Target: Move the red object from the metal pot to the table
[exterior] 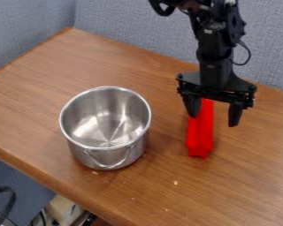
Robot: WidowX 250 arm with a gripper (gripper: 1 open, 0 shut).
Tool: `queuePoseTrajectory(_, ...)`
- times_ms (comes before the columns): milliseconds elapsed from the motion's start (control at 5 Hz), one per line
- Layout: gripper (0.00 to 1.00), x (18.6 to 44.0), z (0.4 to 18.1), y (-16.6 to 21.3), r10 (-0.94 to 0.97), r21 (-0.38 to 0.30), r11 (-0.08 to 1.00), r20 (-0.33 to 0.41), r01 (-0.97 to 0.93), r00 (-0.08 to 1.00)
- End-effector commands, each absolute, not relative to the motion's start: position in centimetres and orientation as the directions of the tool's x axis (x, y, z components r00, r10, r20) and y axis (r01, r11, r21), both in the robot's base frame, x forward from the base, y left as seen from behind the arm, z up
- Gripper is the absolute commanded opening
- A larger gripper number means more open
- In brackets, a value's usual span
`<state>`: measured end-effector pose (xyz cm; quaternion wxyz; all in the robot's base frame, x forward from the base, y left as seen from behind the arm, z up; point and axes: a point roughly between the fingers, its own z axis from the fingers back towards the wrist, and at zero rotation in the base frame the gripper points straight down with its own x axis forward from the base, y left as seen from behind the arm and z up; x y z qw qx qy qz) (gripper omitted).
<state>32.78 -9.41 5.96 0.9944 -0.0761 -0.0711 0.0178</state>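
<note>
I see a brown wooden table point(38, 75) set against a grey-blue wall, its front edge running diagonally toward the lower right. On the left half sits the metal pot point(105, 126), upright and shiny, with nothing visible inside it and its small handle facing the near edge. To its right, apart from it, the red block point(200, 134) lies flat on the wood, pointing roughly away from me. Over the block's far end I have the black gripper point(215, 110) pointing down, its two fingers spread wide, one on either side of the block, holding nothing.
</note>
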Motion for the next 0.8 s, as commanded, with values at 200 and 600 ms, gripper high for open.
queuePoseTrajectory(200,1.00,33.24,6.24,-9.73,0.037,-0.138,0.990,0.163,-0.015,0.986)
queuePoseTrajectory(600,0.00,33.37,5.92,-9.50,0.036,-0.123,0.992,0.153,-0.017,0.988)
